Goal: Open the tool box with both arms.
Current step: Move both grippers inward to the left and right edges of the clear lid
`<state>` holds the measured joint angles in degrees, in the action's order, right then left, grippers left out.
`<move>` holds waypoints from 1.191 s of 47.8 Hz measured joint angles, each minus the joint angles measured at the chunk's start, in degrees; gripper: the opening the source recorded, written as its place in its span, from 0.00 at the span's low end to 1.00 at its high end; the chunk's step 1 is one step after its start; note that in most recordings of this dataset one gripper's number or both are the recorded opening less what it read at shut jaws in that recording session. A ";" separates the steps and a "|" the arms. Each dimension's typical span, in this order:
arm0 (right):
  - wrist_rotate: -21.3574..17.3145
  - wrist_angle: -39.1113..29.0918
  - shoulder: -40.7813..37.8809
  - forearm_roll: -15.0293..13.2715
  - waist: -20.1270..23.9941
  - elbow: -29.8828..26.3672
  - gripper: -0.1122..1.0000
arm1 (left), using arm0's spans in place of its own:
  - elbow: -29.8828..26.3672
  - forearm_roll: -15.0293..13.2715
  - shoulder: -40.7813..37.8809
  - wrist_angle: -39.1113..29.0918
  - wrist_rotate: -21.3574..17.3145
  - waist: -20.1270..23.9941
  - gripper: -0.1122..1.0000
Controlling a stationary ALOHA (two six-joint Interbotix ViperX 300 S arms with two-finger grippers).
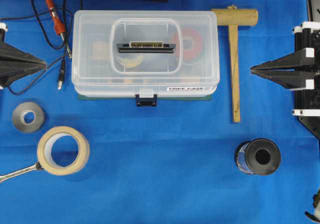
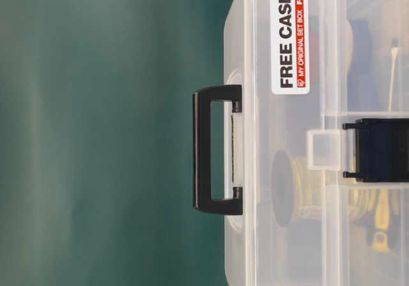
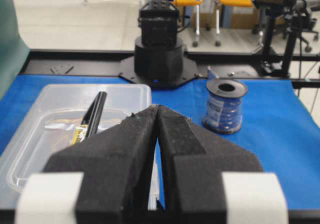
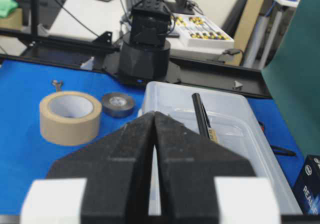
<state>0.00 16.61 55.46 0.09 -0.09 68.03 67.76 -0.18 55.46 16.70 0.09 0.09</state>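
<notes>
The left gripper [image 1: 44, 62] sits at the left edge of the blue table [image 1: 160, 149]. Its two black fingers are pressed together into a point, and they hold nothing. The right gripper [image 1: 252, 70] sits at the right edge. Its fingers are also pressed together and hold nothing.

The box [image 1: 145, 54] is between the two grippers, well apart from each. Both tips point in at it. Its clear lid is down. The black handle [image 1: 146, 47] stands upright in the dip on top. The dark blue latch [image 1: 146, 100] is on the front wall, with the "FREE CASE" label [image 1: 189, 88] beside it.

A wooden mallet [image 1: 234, 59] lies between the right gripper and the box, near the box's end. In front of the right gripper, toward the table's near edge, stands a dark spool [image 1: 258, 156].

Near the left gripper's tip lie black cables [image 1: 45, 29] and an orange-handled tool [image 1: 55, 16]. In front of that gripper lie a small grey tape roll [image 1: 28, 117] and a bigger tan tape roll [image 1: 63, 150]. A silver wrench [image 1: 20, 172] touches the tan roll.

In the left wrist view the box [image 3: 65, 119] is ahead of the tip and to its left, and the spool [image 3: 225, 105] is ahead to its right.
</notes>
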 measured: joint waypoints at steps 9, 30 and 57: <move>-0.44 -2.46 -0.09 0.00 -0.53 -1.23 0.10 | -0.79 -1.58 0.44 -1.67 -0.79 -0.35 0.10; -3.60 -19.69 -0.44 0.97 -1.76 -4.83 0.24 | -2.20 -1.85 0.53 -17.58 -0.09 -0.35 0.27; -5.80 -37.44 -14.68 0.70 -13.45 -6.42 0.88 | -2.37 -1.93 -7.21 -37.88 1.76 9.40 0.94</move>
<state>-5.80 -20.83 40.78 0.79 -13.54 61.61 65.39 -2.11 48.25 -21.18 1.85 9.49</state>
